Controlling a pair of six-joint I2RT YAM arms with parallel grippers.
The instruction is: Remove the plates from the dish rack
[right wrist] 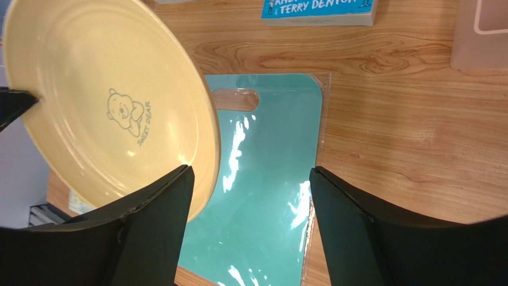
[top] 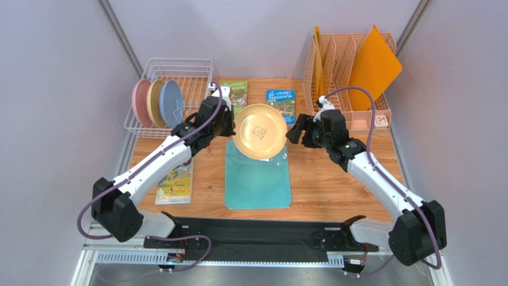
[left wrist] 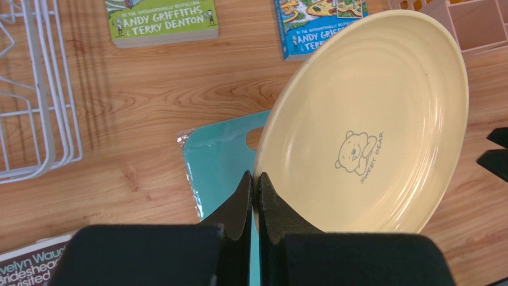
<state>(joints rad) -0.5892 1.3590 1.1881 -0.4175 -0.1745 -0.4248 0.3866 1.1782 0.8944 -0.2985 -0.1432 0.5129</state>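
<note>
You've 3 plates [top: 158, 102] overlapping, part-hidden, in dish rack [top: 197, 83] at 10 o'clock; 1 yellow plate [top: 260, 131] pinched by L gripper [left wrist: 255, 179]; R gripper [right wrist: 250, 173] spread.

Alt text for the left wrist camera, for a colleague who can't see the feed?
The left gripper is shut on the rim of the pale yellow plate, holding it tilted above the teal cutting board and wooden table. A bear drawing marks the plate; two books lie beyond it, and the dish rack sits at the left edge.
</note>
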